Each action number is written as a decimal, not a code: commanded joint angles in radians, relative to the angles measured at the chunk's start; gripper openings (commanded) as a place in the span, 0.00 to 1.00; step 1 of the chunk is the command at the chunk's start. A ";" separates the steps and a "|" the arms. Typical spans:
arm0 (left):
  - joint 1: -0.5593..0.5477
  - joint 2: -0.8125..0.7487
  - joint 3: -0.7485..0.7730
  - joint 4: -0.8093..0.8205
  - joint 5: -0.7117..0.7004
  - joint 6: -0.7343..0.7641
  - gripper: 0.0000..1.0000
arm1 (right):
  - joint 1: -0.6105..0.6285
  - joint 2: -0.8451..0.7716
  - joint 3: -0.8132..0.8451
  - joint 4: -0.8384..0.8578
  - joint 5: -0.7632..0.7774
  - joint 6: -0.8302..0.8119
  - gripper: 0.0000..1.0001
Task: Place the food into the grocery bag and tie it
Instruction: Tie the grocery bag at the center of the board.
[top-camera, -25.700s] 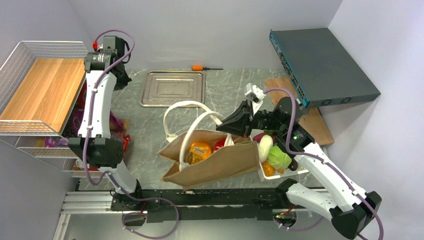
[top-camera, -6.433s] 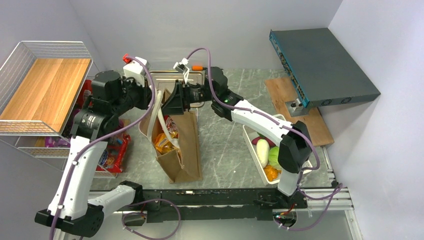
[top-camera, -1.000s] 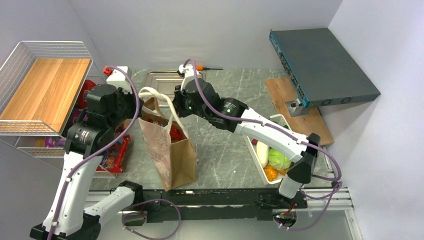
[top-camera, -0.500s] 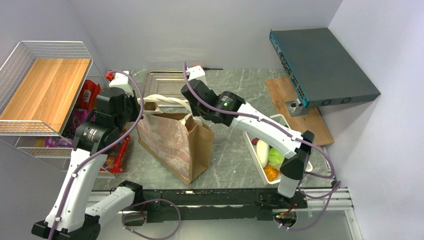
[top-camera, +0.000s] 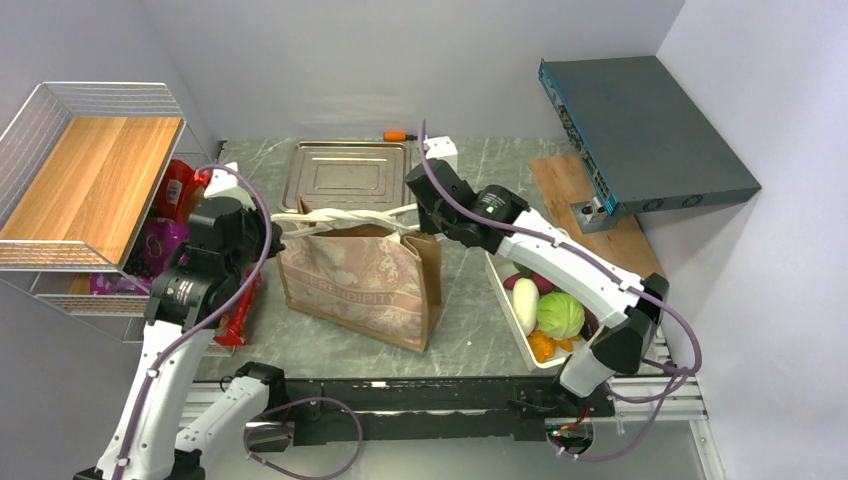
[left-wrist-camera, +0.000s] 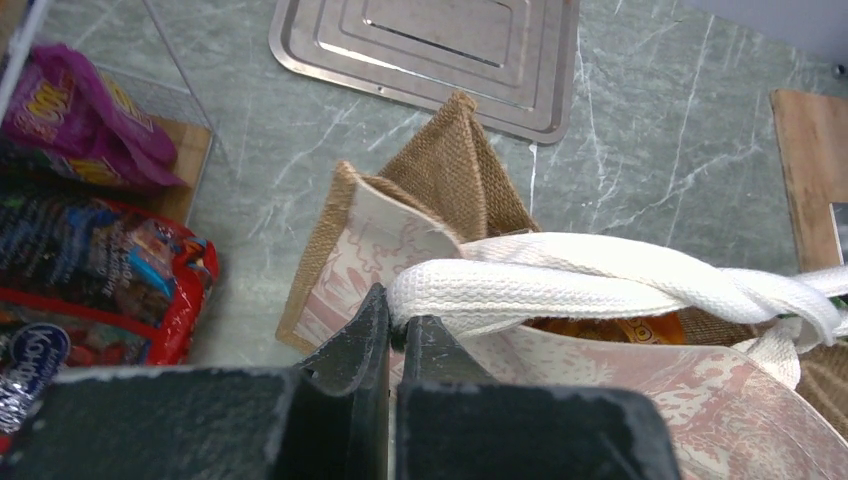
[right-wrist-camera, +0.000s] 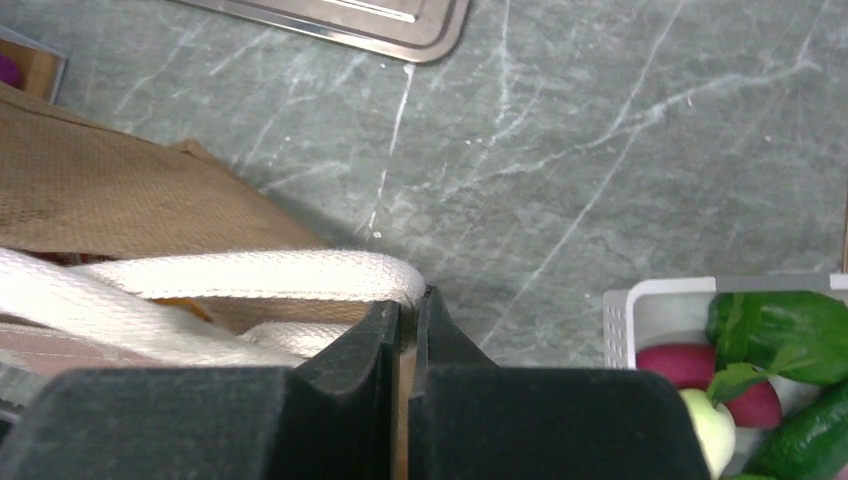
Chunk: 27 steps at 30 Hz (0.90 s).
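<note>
Right gripper (right-wrist-camera: 408, 305): 2 dark fingers pinched tight on white woven handle (right-wrist-camera: 250, 275) of grocery bag (right-wrist-camera: 110, 210). Handle runs left of gripper; brown bag fabric sits left and above it. Grey marbled table (right-wrist-camera: 600, 130) above gripper. Metal tray (right-wrist-camera: 340, 20) edge far above. White basket (right-wrist-camera: 640, 295) right of gripper, holding green leafy vegetable (right-wrist-camera: 780, 320) and red round item (right-wrist-camera: 690, 365).

The left arm (top-camera: 160, 340) rises from the table's near edge on the left and bends inward. The left claw (left-wrist-camera: 395, 318) has its jaws pressed together, clamping the white handles (left-wrist-camera: 560, 285). The right arm (top-camera: 570, 270) stretches from the near right corner toward the table's middle. The right claw (right-wrist-camera: 408, 305) is pinched tight on the handles' opposite end, facing the left one.
</note>
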 joint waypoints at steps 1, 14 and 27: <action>0.083 -0.061 -0.014 -0.079 -0.280 -0.068 0.00 | -0.150 -0.121 -0.073 -0.250 0.302 -0.037 0.00; 0.101 -0.215 -0.153 -0.225 -0.372 -0.316 0.00 | -0.291 -0.236 -0.247 -0.270 0.258 0.035 0.00; 0.104 -0.322 -0.235 -0.380 -0.449 -0.478 0.00 | -0.435 -0.327 -0.393 -0.229 0.211 0.013 0.00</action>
